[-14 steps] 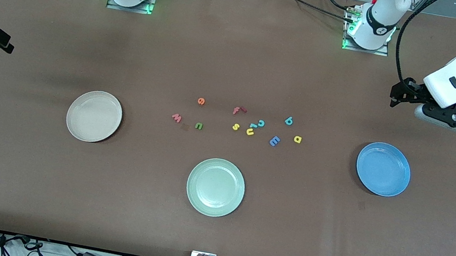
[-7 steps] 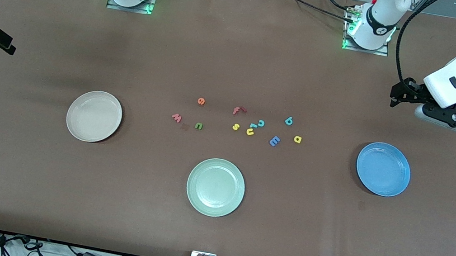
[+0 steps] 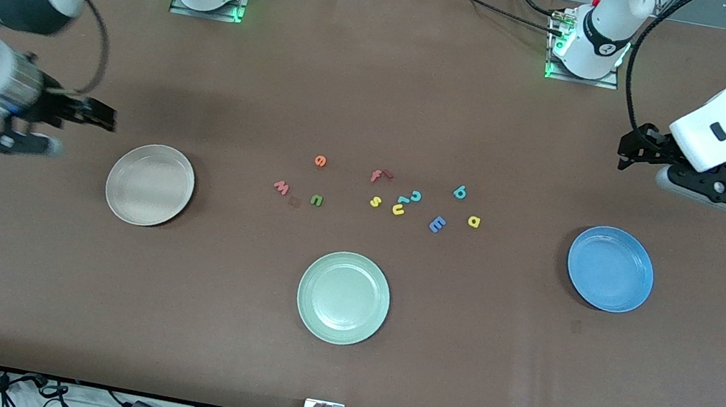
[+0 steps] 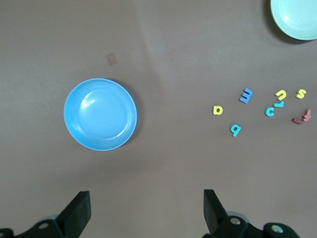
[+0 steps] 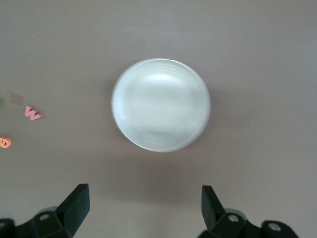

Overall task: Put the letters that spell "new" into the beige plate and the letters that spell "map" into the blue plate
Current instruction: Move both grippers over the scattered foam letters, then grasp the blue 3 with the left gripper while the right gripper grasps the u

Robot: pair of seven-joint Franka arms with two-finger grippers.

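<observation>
The beige plate [image 3: 149, 184] [image 5: 161, 104] and the blue plate [image 3: 610, 269] [image 4: 100, 113] both lie bare. Between them the letters are scattered: orange e [image 3: 320, 160], pinkish-red w [image 3: 281, 187] [image 5: 32, 113], dark green n [image 3: 316, 200], blue m [image 3: 437, 224] [image 4: 245, 95], yellow a [image 3: 474, 221] [image 4: 218, 110], teal p [image 3: 459, 192] [image 4: 236, 130]. My right gripper [image 3: 103, 117] [image 5: 143, 206] hangs open and holds nothing, over bare table beside the beige plate. Over bare table by the blue plate, my left gripper [image 3: 626, 152] [image 4: 146, 208] is open too, nothing in it.
A pale green plate [image 3: 343, 297] lies nearer the front camera than the letters. Among the letters lie a red f [image 3: 379, 175], a yellow s [image 3: 375, 201], a yellow u [image 3: 398, 208] and a teal hooked letter [image 3: 413, 196]. A small brown patch [image 3: 295, 201] sits beside the n.
My right arm has swung in from the table's edge to a spot beside the beige plate. The left arm has barely shifted. No letter has moved.
</observation>
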